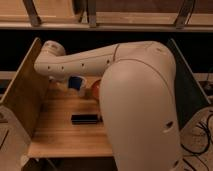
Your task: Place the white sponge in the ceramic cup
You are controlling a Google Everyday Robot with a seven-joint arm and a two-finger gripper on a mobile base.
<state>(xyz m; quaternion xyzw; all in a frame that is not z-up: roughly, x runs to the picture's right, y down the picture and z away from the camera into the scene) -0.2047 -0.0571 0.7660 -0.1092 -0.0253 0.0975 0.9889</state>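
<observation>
The white sponge [76,83], a small block with a dark blue face and a white edge, shows just under my arm's forearm [80,64] at the back of the wooden table [60,135]. My gripper sits at the arm's end above the table's back left, right by the sponge, mostly hidden by the forearm. I cannot tell whether it grips the sponge. The ceramic cup is partly in view behind the sponge.
An orange bowl [95,89] peeks out right of the sponge, partly behind my arm. A flat black bar [85,119] lies mid-table. Wooden side panels [22,90] stand left and right. My large arm body [142,110] blocks the table's right half.
</observation>
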